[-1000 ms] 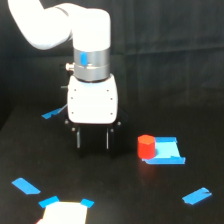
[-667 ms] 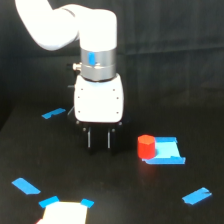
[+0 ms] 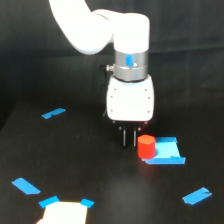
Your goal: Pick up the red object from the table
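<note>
Exterior view. The white arm is reaching down from the top edge of the frame, with the gripper (image 3: 129, 139) hanging just above the table (image 3: 95, 170). Two short dark fingers (image 3: 123, 137) are showing beneath the white housing, pointing straight down. They are sitting close together with only a thin gap between them, and nothing is showing in that gap; whether the jaws are fully together I cannot tell at this resolution.

The red object (image 3: 146, 147) is standing upright on the table, just beside the fingers on the exterior view's right. It is lying outside the jaws, not between them; whether it is touching the nearer finger I cannot tell. It is resting at the left edge of the flat blue square piece (image 3: 167, 151), overlapping it slightly.

Bits of blue tape are lying scattered across the table: one strip (image 3: 53, 113) toward the far left, one (image 3: 26, 186) near the front left corner, one (image 3: 197, 196) near the front right. A pale white patch (image 3: 62, 213) with blue tabs is sitting at the front edge.
</note>
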